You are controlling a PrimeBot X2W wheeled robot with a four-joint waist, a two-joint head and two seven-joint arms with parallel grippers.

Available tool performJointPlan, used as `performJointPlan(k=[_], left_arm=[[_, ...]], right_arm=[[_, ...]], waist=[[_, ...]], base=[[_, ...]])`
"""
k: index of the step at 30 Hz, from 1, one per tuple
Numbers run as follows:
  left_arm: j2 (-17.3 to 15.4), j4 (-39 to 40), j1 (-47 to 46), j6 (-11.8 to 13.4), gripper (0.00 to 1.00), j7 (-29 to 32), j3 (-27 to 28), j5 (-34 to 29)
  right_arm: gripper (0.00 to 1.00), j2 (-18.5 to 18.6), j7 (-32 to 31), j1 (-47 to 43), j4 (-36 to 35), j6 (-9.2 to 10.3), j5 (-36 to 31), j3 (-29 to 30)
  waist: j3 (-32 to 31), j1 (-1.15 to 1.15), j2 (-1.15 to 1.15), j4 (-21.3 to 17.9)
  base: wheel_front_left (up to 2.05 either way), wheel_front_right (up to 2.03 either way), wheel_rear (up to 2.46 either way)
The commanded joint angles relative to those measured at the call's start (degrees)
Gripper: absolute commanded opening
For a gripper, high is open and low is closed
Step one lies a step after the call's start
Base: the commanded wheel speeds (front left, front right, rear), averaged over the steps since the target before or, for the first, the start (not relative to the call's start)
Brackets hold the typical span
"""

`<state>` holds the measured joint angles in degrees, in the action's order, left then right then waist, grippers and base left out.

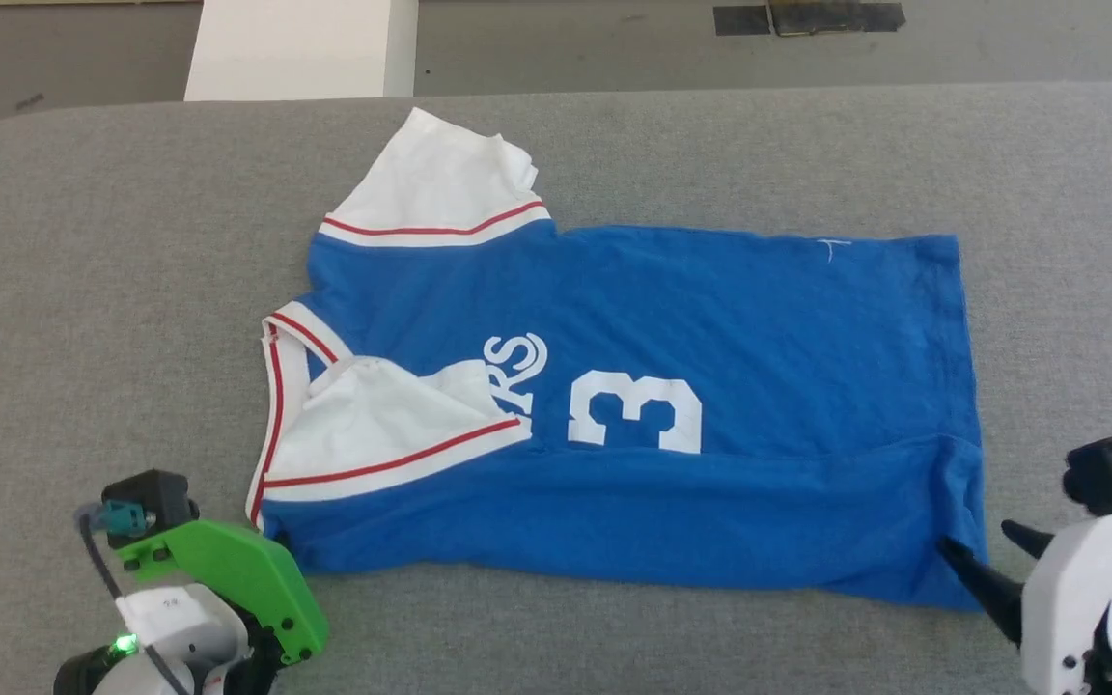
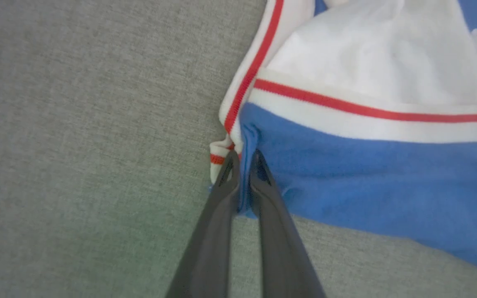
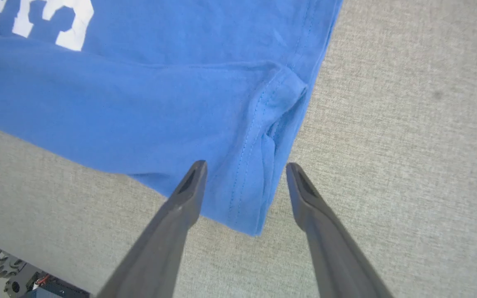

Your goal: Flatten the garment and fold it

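Garment (image 1: 710, 309) corner sits clenched in left jaws; right jaws gape wide astride hem.

It looks like a robotics lab or test room. The table (image 1: 112, 290) is a wide pad of plain grey cloth. Well beyond the right gripper (image 1: 976, 536), past the table's far edge, lies bare grey floor (image 1: 566, 48) with dark tape patches (image 1: 807, 17); further left stands a plain white block (image 1: 300, 48).
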<state>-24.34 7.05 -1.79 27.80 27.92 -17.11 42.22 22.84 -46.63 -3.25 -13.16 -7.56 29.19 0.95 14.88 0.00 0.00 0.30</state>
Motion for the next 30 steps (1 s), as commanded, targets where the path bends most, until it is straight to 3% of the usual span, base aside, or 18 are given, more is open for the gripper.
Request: performJointPlan(k=[1,11,17,18,19,30], left_arm=[[0.60,1.35,1.35,-0.16,0.00,-1.14,0.52,0.67],[-0.02,10.44,2.73,1.98,0.00,-2.19,-0.18,-1.93],[0.45,10.63,2.09,2.30,0.00,-1.83,-1.53,-2.63],[0.53,10.56,2.05,2.29,0.00,-1.83,-1.61,-2.61],[0.61,10.49,2.03,2.24,0.00,-1.89,-1.62,-2.53],[-0.93,12.03,3.85,2.16,0.00,-2.30,1.09,-1.07]], right_arm=[[1.00,-1.06,-0.55,-0.45,-0.48,0.08,-1.73,-0.61],[1.00,-5.73,-1.56,3.56,5.80,0.08,-14.02,-2.84],[1.00,-5.88,-3.46,4.35,10.83,0.08,-14.89,-5.00],[0.33,-5.81,-3.62,4.50,11.13,0.08,-14.25,-5.13],[0.00,-5.75,-3.61,4.66,11.23,0.08,-13.51,-5.22],[0.00,-0.59,-2.31,5.80,5.71,0.08,-5.50,-3.55]], waist=[[-0.07,0.00,0.00,0.18],[1.24,0.00,0.00,0.95],[1.91,0.00,0.00,1.24],[1.87,0.00,0.00,1.23],[1.73,0.00,0.00,1.21],[-3.40,0.00,0.00,0.33]], base=[[0.00,0.00,0.00],[0.00,0.00,0.00],[0.00,0.00,0.00],[0.00,0.00,0.00],[0.00,0.00,0.00],[0.00,0.00,0.00]])
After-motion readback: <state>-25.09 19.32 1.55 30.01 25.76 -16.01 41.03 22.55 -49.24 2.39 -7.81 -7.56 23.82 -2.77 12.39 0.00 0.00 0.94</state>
